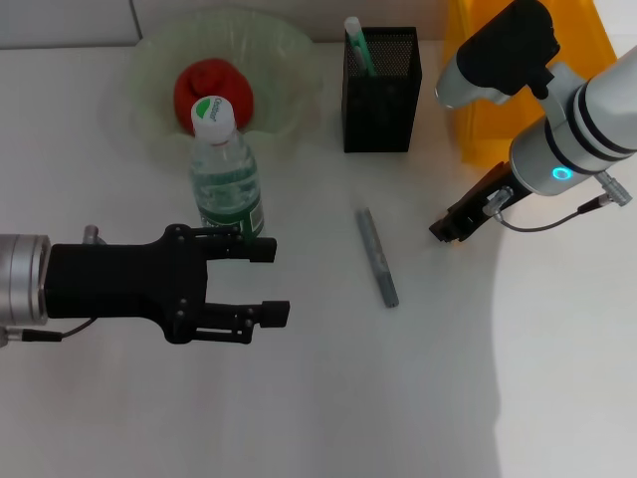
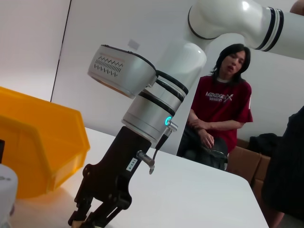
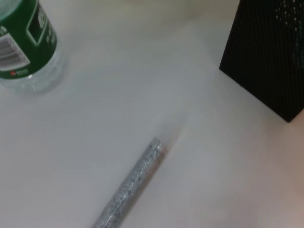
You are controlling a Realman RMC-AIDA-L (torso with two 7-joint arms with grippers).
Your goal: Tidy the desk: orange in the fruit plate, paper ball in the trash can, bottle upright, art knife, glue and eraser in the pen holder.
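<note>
though upright, bottle partly hides orange.

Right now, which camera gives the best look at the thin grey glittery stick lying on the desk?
The head view: the thin grey glittery stick shows whole, between bottle and right end effector. The right wrist view shows only one end up close. The left wrist view misses it.

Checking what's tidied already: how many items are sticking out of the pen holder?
1: a green-and-white stick stands in the pen holder at its far left corner; anything shorter inside would be hidden.
</note>
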